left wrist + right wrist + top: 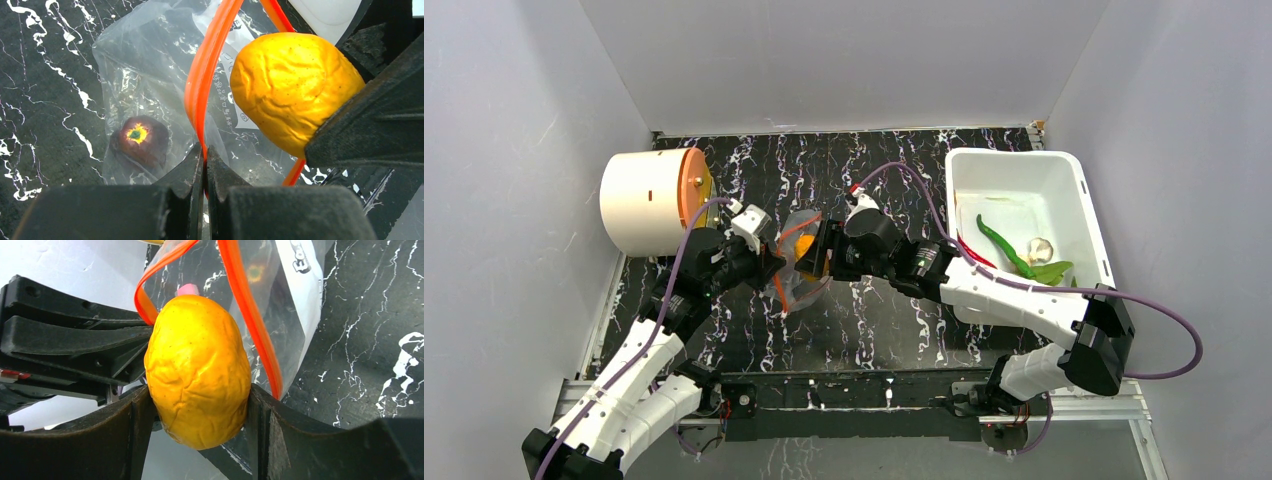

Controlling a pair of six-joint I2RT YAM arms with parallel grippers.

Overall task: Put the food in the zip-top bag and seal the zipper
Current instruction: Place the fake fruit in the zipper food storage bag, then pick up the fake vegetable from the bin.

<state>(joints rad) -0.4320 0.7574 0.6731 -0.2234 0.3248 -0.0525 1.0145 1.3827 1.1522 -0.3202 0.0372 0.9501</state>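
Observation:
The clear zip-top bag [796,285] hangs open in the middle of the table. My left gripper [205,156] is shut on its orange-red zipper [206,75], pinching one side of the mouth. A dark maroon round food [140,141] lies inside the bag. My right gripper [197,407] is opening around the orange round fruit [197,370] at the bag's mouth, between the two zipper strips [250,315]. The same fruit [295,85] shows close up in the left wrist view. In the top view the two grippers, left [774,262] and right [822,250], meet at the bag.
A white bin [1024,155] at the back right holds a slim green pepper [1009,245], a red chilli [980,256] and a whitish garlic-like piece [1041,246]. A cream cylinder [639,200] with an orange rim lies at the back left. The tabletop [874,320] is black marble.

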